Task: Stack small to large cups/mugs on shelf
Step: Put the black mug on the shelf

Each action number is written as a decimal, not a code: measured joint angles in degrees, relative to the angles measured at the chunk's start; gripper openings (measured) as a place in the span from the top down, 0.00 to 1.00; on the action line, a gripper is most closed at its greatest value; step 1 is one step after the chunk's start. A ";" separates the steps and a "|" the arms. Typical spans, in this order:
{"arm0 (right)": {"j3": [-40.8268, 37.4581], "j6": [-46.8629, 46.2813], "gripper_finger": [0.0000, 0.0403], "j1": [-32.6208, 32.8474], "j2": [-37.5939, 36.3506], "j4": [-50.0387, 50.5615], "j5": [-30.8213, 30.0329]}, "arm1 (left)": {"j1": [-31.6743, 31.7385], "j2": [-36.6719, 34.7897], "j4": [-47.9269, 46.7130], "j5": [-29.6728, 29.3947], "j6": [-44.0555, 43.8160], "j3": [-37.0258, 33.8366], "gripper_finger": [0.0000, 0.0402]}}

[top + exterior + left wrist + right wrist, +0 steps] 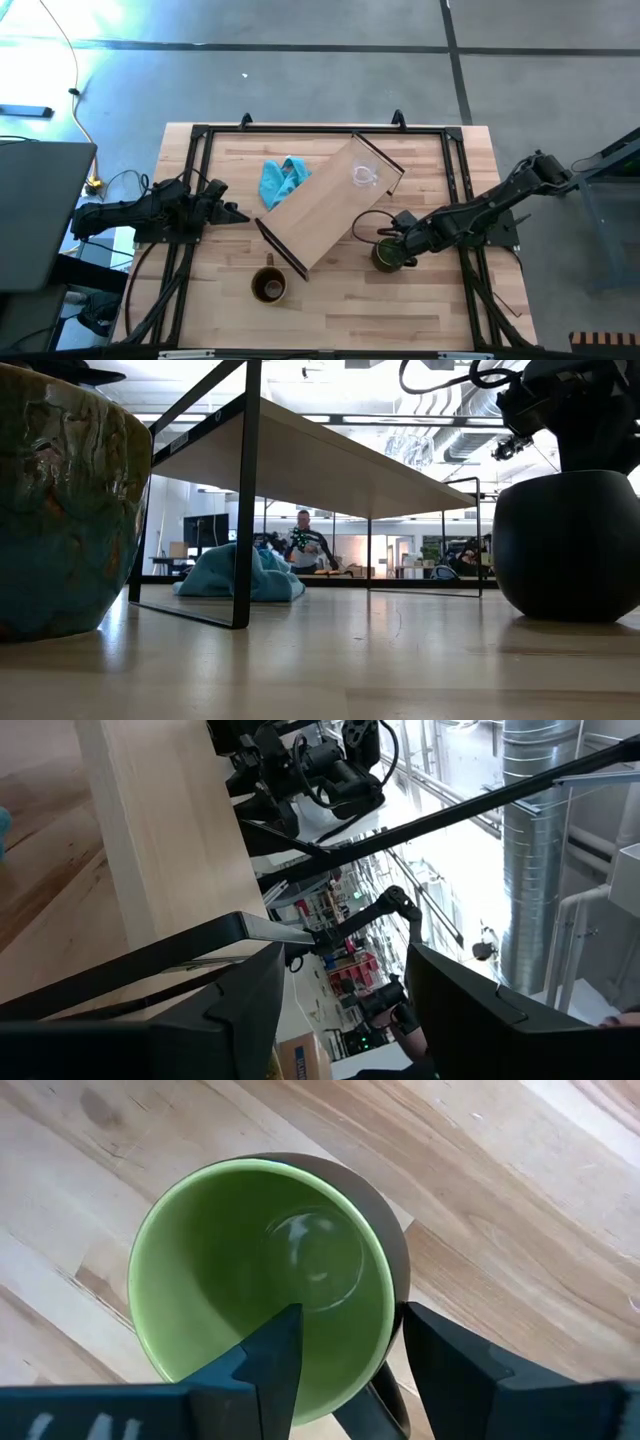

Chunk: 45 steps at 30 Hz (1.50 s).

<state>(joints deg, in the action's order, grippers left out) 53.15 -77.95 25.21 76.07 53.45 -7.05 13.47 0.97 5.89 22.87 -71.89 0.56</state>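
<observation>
The light-wood shelf (330,205) stands slantwise at mid-table on its black end frames. A small clear glass cup (364,177) stands on the shelf's top near its far right end. The brown mug (268,286) stands on the table near the front edge. The green mug (250,1270) stands upright on the table to the right of the shelf. My right gripper (352,1315) points down over it, open, with one finger inside the rim and one outside beside the handle (385,1400). My left gripper (345,990) waits open at the table's left side. My right gripper straddles the green mug's rim (393,1305) next to the handle, coming from above. The inner finger (285,1340) stands clear of the wall. The outer finger (430,1340) is right at the outer wall; I cannot tell whether it touches. The mug rests on the table.
A blue cloth (283,180) lies on the table at the shelf's far left side. Black rails (320,128) frame the tabletop. There is bare wood along the front between the two mugs. A person (305,545) is in the room far behind the table.
</observation>
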 joint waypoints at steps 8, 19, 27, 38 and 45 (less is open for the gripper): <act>0.00 -2.37 0.59 -0.07 0.00 1.45 -0.02 | 0.00 0.00 0.00 0.00 -0.44 0.00 0.50; 0.00 -3.67 0.59 -0.09 -2.62 1.85 -2.34 | 0.00 0.00 0.02 -0.02 -0.43 0.00 0.50; 0.00 7.88 0.59 -0.07 -11.30 0.67 -4.88 | 0.00 0.00 0.02 -0.08 -0.43 0.02 0.50; 0.02 48.49 0.59 -0.07 -13.46 -8.88 0.06 | 0.00 0.00 0.04 -1.92 -0.43 0.02 0.50; 0.02 50.99 0.59 0.00 -11.93 -8.46 0.39 | 0.00 0.01 0.09 -2.03 -0.43 0.01 0.50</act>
<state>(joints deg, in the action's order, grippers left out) 53.17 -26.96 25.21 64.14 44.99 -6.67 13.47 0.98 5.98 20.84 -72.31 0.57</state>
